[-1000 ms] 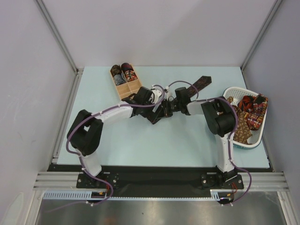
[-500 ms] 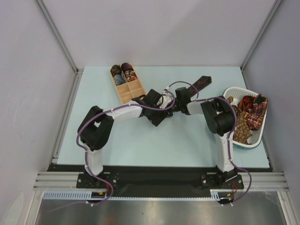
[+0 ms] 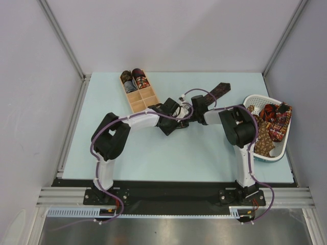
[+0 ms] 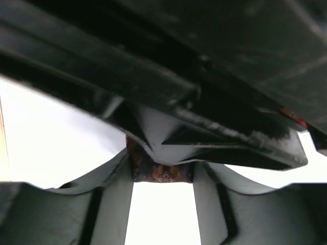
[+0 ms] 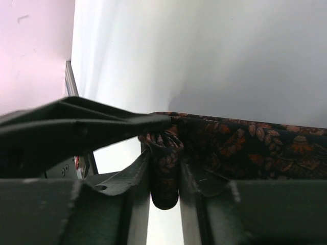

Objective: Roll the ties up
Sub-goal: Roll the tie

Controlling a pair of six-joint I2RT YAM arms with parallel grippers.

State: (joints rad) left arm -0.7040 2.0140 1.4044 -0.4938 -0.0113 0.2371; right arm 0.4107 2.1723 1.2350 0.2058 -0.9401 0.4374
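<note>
Nearest you, on the bare middle of the table (image 3: 153,153), both grippers meet over the coil at the start of the tie (image 5: 240,145). The tie lies flat and runs away to its pointed end (image 3: 221,89) at the far right. Your right gripper (image 5: 164,171) is pinched on the coil, its fingers (image 5: 137,178) nearly together with folded fabric between them. Your left gripper (image 4: 163,177) stands about half apart with the coil filling the gap at its tips; you cannot tell whether it is pressing. Expect light, limp, slick fabric that will likely spring loose if released, so grip across the coil's flat sides, not the tail. The two wrists crowd each other. Farther off, the wooden box (image 3: 144,99) holding rolled ties (image 3: 134,80) sits just beyond your left arm. The basket (image 3: 257,97) of loose ties (image 3: 273,125) lies well to the right.
</note>
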